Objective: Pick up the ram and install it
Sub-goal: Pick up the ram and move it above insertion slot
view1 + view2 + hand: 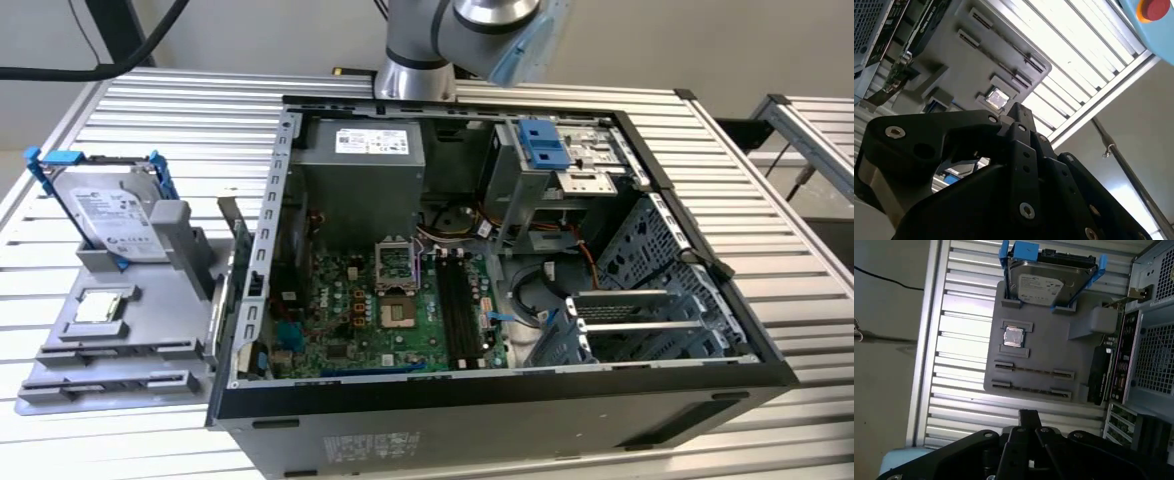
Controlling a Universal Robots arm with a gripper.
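Note:
The ram is in view. My gripper (1028,414) looks shut, its black fingers pressed together with nothing between them; it hangs high over the slatted table beside the grey holder tray (1054,355). The tray's two long narrow slots (1031,371) each hold a ram stick. In the second wrist view the gripper (1018,109) points towards the same tray. The exterior view has the open computer case (507,375) with its green motherboard (387,320) and dark memory slots (463,300); the arm's body rises behind the case.
On the tray (147,330) a silver hard drive (114,215) in a blue frame stands upright, and a small square processor chip (100,308) lies flat. A pale blue box with a red button (1154,7) sits nearby. The slatted aluminium table (160,120) carries everything.

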